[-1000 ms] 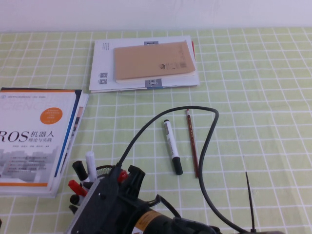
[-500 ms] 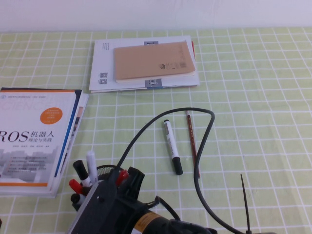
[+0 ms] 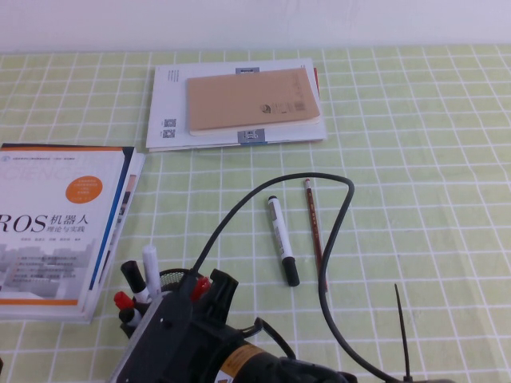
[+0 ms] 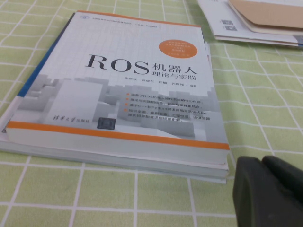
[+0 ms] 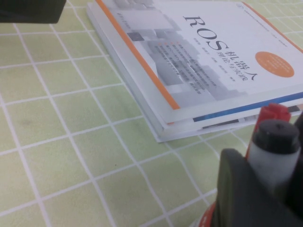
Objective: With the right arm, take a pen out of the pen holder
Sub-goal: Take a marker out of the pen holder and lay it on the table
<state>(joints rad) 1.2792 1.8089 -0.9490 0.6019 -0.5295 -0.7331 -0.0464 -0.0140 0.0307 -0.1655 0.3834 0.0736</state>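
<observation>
The black mesh pen holder (image 3: 170,278) stands near the table's front left, with several markers in it: a white one (image 3: 150,259), a black-capped one (image 3: 130,275) and a red-capped one (image 3: 122,300). My right arm (image 3: 188,339) hangs over the holder and covers most of it. In the right wrist view my right gripper (image 5: 270,165) is shut on a white marker with a black cap (image 5: 274,151), and a red-capped pen (image 5: 275,112) stands just behind it. My left gripper (image 4: 270,189) rests shut on the cloth beside the ROS book (image 4: 123,94).
The ROS book (image 3: 56,223) lies left of the holder. A black-capped marker (image 3: 281,239) and a red pencil (image 3: 314,231) lie mid-table. A tan notebook on white papers (image 3: 239,104) sits at the back. A black cable (image 3: 335,231) loops over the table.
The right arm has shifted slightly over the holder. The pens in the holder have been nudged, and the cable loop has swung a little.
</observation>
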